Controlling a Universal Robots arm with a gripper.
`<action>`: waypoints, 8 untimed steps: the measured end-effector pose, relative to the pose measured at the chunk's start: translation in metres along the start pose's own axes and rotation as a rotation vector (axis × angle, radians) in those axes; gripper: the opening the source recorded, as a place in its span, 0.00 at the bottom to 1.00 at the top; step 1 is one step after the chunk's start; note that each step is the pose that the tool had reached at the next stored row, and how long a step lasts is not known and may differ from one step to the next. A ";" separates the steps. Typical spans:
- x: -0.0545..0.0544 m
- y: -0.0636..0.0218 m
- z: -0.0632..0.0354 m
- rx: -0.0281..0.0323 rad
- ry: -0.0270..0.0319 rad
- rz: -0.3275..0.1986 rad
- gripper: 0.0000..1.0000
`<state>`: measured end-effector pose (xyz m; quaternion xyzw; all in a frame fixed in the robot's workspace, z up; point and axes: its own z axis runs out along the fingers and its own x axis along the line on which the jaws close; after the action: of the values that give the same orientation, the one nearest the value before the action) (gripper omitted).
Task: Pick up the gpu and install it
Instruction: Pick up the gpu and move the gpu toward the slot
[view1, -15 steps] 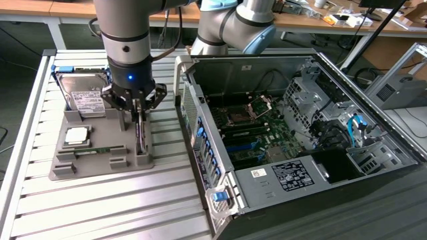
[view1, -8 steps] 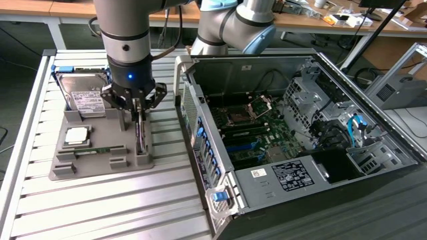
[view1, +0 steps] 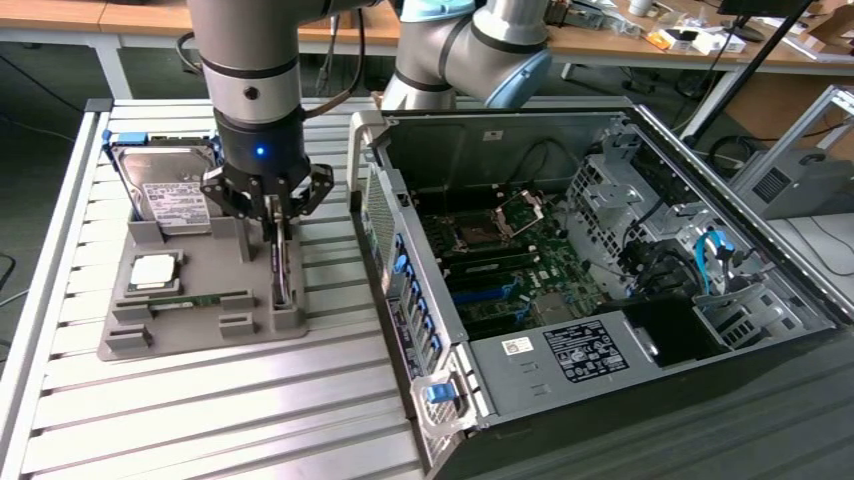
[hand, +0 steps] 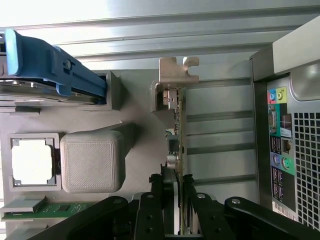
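Note:
The gpu (view1: 278, 268) stands on edge in a slot of the grey holder tray (view1: 200, 338) at the exterior view's left. In the wrist view I see it as a thin card (hand: 178, 131) with its silver end bracket (hand: 176, 74) at the far end. My gripper (view1: 274, 222) hangs straight down over the card. Its black fingers (hand: 161, 197) sit tight against both faces of the card, so the gripper (hand: 174, 194) is shut on it. The card's lower edge still looks seated in the slot.
The tray also holds a hard drive (view1: 167, 185) in a blue carrier (hand: 50, 67), a processor chip (view1: 154, 270), and a green memory stick (view1: 187, 300). The open computer case (view1: 747, 270) lies at the exterior view's right, motherboard (view1: 514, 262) exposed; its rear ports (hand: 280, 135) are close beside the gripper.

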<state>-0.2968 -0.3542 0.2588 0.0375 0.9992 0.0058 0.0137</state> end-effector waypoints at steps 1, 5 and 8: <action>0.000 0.0000 -0.0002 0.0000 0.0000 0.000 0.27; 0.000 0.0000 -0.0017 0.0000 0.0000 0.000 0.27; 0.000 0.0000 -0.0025 0.0000 0.0000 0.000 0.27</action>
<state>-0.2968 -0.3542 0.2612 0.0375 0.9992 0.0058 0.0137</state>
